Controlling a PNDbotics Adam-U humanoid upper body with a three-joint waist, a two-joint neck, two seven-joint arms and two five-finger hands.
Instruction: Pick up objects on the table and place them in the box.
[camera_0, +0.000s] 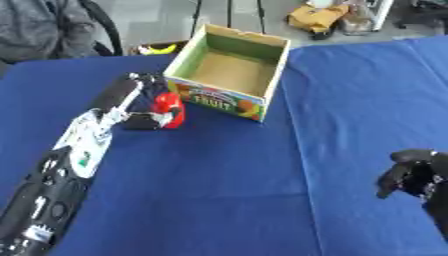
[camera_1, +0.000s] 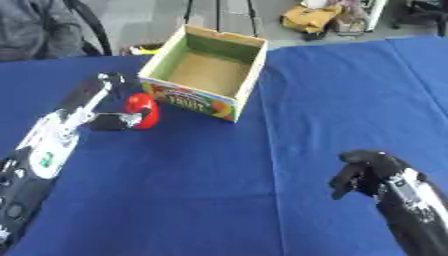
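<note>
A small red object (camera_0: 169, 107) is held in my left hand (camera_0: 144, 102), whose fingers and thumb curl round it just left of the box's near corner. The open cardboard box (camera_0: 229, 70) has green inner walls, a brown floor and a fruit print on its front; nothing shows inside it. My left arm runs up from the lower left corner. Low at the right, my right hand (camera_1: 367, 172) hangs with its fingers curled and nothing in them.
A blue cloth (camera_0: 262, 175) covers the table. Beyond the far edge are a yellow item (camera_0: 157, 49), a seated person at the top left and yellow bags (camera_0: 319, 17) on the floor.
</note>
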